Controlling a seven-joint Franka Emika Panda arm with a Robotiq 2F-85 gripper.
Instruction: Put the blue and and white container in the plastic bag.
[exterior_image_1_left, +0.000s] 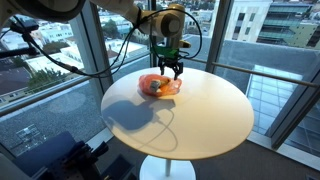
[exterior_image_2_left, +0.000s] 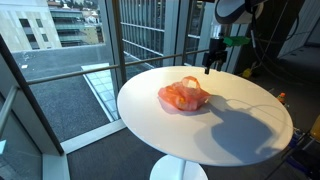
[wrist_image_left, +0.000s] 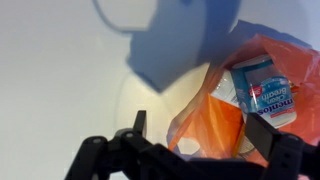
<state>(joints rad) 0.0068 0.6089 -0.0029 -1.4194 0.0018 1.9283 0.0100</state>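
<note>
Robotiq gripper hangs with its jaws spread wide and empty, just above the bag. The blue and white container lies inside the crinkled orange plastic bag, which sits on the round white table. Placement looks done; only pulling away seems left.

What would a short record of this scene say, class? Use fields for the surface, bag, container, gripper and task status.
Surface: round white table
Bag: orange plastic bag, crumpled, lying on the table near its middle
Container: blue and white container, lying in the bag's open mouth, orange plastic around it in the wrist view
Gripper: gripper above the bag, fingers apart, holding nothing
Task status: the container appears to be in the bag already
</note>
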